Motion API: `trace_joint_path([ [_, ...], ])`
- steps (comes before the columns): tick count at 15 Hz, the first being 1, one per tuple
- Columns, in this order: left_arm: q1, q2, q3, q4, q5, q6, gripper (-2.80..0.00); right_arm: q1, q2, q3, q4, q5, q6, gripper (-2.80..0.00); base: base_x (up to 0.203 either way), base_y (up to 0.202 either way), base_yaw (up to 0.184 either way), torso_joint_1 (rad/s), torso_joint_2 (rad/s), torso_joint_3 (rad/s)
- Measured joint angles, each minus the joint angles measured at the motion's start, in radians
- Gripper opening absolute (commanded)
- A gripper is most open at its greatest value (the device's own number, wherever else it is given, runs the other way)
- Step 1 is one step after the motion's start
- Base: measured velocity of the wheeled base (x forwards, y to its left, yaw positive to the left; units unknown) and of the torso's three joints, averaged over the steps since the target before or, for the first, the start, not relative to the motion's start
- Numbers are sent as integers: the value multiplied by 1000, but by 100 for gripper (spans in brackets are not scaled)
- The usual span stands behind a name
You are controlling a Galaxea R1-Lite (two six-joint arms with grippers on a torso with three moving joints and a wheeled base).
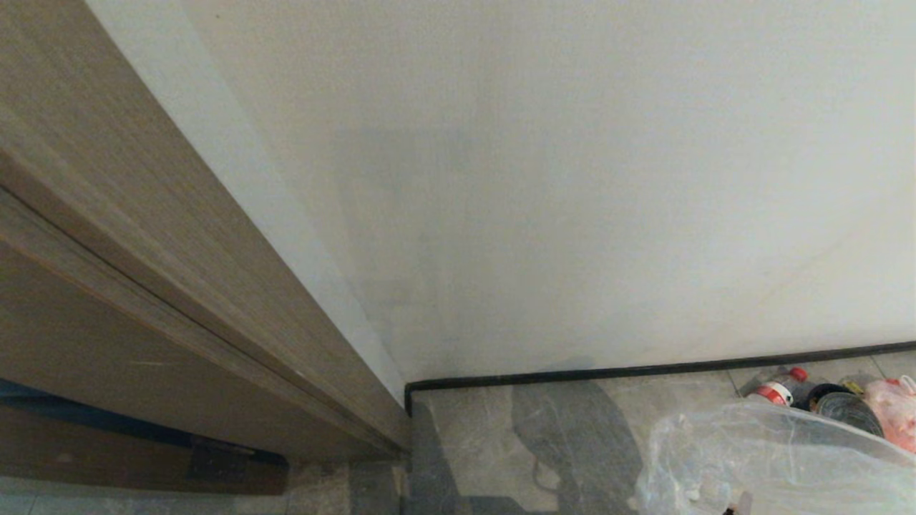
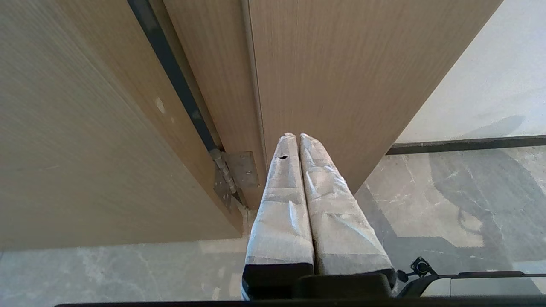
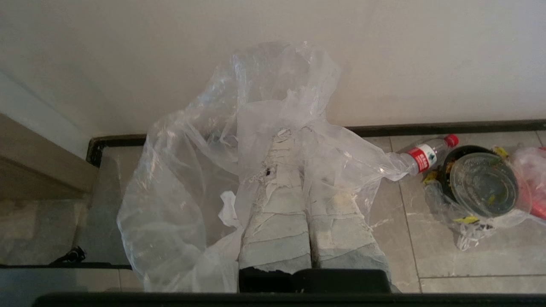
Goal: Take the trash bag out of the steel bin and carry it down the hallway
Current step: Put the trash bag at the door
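Crinkly and clear, the trash bag [image 3: 192, 179] is billowing just before the right wrist camera, draping over the right gripper [image 3: 294, 140], whose taped fingers [image 3: 277, 221] are pressing together on its film. Behind it the pale wall [image 1: 572, 179] is meeting grey floor tiles [image 1: 486, 443] at a dark baseboard [image 1: 644, 370]. Left of that, a tan wooden door [image 2: 341, 76] is standing close before the left gripper [image 2: 295, 135], jaws pressed together on nothing. Smaller, a black bowl [image 3: 480, 183] and a plastic bottle [image 3: 422, 157] are lying near the wall.
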Motion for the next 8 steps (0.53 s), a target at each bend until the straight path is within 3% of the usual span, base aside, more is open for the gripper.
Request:
trace_joint_path([
  [3,0,0,0,0,0,0,-280,0,5,-50,28,26,-4,-280,0,0,0,0,0,0],
  [8,0,0,0,0,1,0,-280,0,231,-378,267,106,-9,-280,0,0,0,0,0,0],
])
